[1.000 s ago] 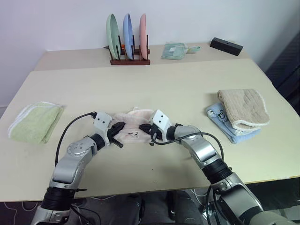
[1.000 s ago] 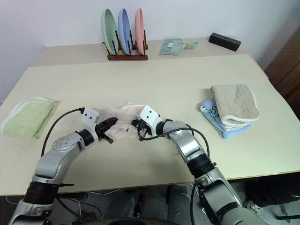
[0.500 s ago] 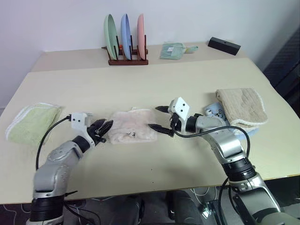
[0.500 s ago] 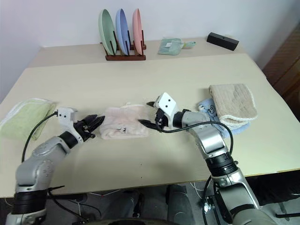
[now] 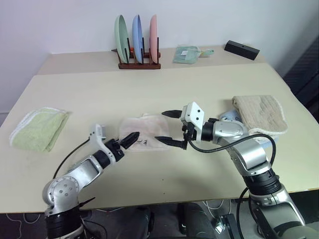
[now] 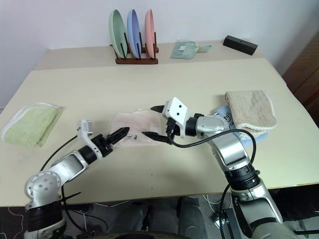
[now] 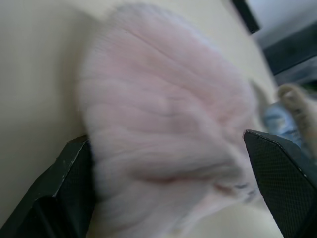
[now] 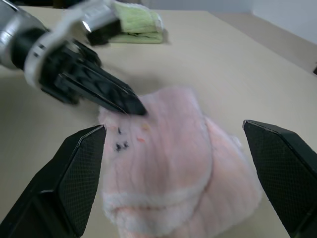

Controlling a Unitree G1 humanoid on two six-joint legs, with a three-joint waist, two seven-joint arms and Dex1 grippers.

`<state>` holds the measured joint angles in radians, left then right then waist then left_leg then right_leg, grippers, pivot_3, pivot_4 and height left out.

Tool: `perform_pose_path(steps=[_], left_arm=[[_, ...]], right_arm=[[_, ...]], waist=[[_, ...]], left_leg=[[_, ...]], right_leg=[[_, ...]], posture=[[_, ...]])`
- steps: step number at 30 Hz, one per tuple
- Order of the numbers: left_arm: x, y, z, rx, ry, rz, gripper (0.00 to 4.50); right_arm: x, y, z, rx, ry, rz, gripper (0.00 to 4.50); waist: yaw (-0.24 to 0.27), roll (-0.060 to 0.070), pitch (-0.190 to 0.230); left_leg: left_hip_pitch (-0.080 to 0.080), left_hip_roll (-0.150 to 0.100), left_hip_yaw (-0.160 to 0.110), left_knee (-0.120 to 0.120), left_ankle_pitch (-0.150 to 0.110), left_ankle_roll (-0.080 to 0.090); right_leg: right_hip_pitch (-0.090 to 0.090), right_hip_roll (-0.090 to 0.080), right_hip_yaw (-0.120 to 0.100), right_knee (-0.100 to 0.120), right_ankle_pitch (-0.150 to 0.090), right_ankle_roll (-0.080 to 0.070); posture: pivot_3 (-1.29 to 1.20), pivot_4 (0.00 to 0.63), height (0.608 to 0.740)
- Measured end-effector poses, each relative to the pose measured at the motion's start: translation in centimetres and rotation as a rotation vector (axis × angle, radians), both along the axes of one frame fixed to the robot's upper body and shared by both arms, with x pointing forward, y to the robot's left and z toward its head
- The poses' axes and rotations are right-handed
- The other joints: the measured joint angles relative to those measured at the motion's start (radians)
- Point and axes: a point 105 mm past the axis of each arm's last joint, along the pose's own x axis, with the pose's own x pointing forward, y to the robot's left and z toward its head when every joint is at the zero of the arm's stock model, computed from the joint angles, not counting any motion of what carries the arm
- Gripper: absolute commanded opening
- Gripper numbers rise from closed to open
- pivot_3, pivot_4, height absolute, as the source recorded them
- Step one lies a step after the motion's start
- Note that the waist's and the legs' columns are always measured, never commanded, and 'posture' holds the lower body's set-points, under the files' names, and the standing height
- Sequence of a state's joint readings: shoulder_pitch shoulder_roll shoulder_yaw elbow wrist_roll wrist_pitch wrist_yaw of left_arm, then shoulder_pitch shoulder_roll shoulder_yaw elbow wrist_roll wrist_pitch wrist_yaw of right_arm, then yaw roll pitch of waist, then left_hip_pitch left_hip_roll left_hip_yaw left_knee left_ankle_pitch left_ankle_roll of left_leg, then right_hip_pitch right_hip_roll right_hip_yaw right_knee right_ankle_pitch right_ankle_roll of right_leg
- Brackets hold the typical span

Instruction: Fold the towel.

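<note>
Now towel lies loose — between left gripper, right gripper.

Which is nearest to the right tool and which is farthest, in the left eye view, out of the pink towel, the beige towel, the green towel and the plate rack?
From the right tool:
1. Pink towel, just beside its fingertips, mid-table.
2. Beige towel, on the robot's right.
3. Plate rack, at the table's far side.
4. Green towel, at the left edge.

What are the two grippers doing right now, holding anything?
Left gripper: open, holding nothing, at the pink towel.
Right gripper: open, holding nothing, above the towel.
</note>
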<state>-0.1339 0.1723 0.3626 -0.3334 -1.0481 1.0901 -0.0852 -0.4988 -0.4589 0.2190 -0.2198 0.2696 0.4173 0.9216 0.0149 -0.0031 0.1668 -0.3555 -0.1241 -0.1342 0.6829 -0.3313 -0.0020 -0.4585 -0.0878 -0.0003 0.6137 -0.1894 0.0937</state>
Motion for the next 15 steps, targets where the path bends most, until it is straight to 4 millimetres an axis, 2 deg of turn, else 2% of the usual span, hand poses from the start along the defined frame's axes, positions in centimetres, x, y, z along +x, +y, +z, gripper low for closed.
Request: perform_pose_path(steps=[2,9,13,15], left_arm=[[0.1,-0.3,-0.2,0.001,0.013,-0.004,3.57],[0.0,-2.0,-0.9,-0.038,0.039,-0.031,0.05],[0.3,-1.7,-0.2,-0.039,0.003,-0.002,0.05],[0.9,-0.5,0.6,-0.039,-0.044,0.071,0.05]], right_arm=[[-0.3,-0.1,0.1,-0.011,0.005,0.011,4.5],[-1.0,-0.6,-0.8,-0.035,0.041,0.022,4.5],[-1.0,-0.7,-0.8,-0.039,0.038,0.015,4.5],[-0.9,-0.8,-0.8,-0.042,0.034,0.01,4.5]], waist=[[-0.001,0.0,0.0],[-0.001,0.0,0.0],[-0.001,0.0,0.0],[-0.001,0.0,0.0]], left_leg=[[0.0,0.0,0.0,0.0,0.0,0.0],[0.0,0.0,0.0,0.0,0.0,0.0],[0.0,0.0,0.0,0.0,0.0,0.0],[0.0,0.0,0.0,0.0,0.0,0.0]], right_leg=[[0.0,0.0,0.0,0.0,0.0,0.0],[0.0,0.0,0.0,0.0,0.0,0.0],[-0.001,0.0,0.0,0.0,0.0,0.0],[-0.001,0.0,0.0,0.0,0.0,0.0]], posture=[[0.0,0.15,0.735],[0.0,0.15,0.735],[0.0,0.15,0.735],[0.0,0.15,0.735]])
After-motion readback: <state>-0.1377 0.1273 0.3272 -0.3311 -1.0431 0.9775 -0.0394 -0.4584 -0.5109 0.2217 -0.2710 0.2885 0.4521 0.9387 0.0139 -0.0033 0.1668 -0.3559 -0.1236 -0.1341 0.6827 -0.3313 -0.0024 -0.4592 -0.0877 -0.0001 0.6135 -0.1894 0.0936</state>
